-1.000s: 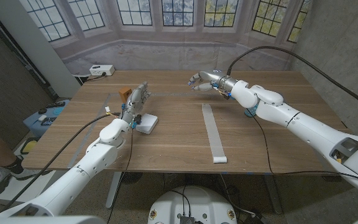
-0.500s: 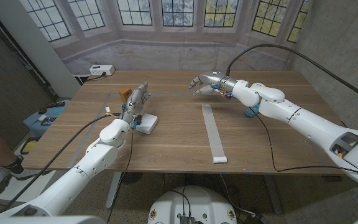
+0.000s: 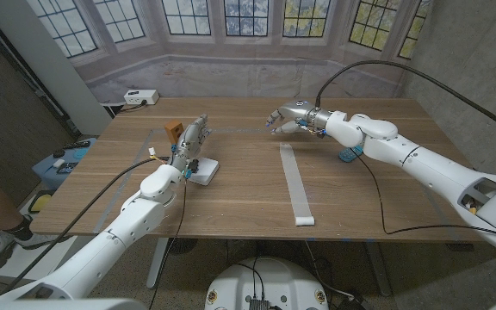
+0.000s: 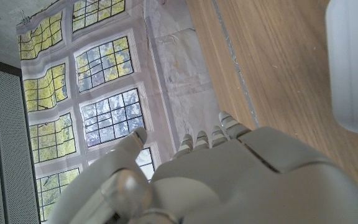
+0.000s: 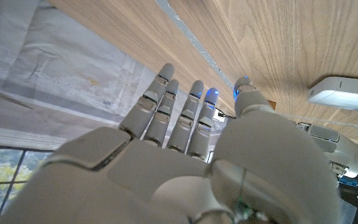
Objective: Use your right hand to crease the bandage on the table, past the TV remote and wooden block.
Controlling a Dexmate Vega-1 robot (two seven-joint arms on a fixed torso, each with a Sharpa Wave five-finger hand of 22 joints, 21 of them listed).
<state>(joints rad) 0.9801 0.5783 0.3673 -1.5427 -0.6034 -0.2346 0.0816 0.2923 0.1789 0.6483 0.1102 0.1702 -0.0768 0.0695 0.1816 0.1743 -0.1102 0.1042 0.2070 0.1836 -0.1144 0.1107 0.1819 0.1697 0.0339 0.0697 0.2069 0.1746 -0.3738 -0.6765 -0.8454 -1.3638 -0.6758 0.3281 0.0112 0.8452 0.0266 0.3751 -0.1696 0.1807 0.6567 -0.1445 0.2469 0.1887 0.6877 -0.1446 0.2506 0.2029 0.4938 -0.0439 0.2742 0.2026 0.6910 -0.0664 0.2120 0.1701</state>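
White gauze marks the task's thing: the bandage [image 3: 296, 183] lies unrolled as a long flat strip on the wooden worktop [image 3: 386, 189], running from about the middle of the surface toward the near edge, where it ends in a small rolled or folded lump. It lies right of centre, well apart from both hands and untouched.

The right robot hand [image 3: 285, 118] hovers over the far part of the worktop, beyond the strip's far end, its arm reaching in from the right. In the right wrist view the right robot hand [image 5: 185, 137] holds nothing, its fingers [image 5: 160, 106] stretched out side by side and only slightly parted.

The left robot hand [image 3: 191, 139] is on the left side of the worktop, fingers pointing toward the far edge. In the left wrist view the left robot hand [image 4: 229, 180] is empty, with straight fingers [image 4: 229, 127] close together and the thumb set apart.

Just beside the left robot hand lies a white TV remote [image 3: 202, 172], and a small wooden block [image 3: 174, 130] stands just beyond its fingertips. A white power strip [image 3: 140, 97] sits on the worktop's far left corner.
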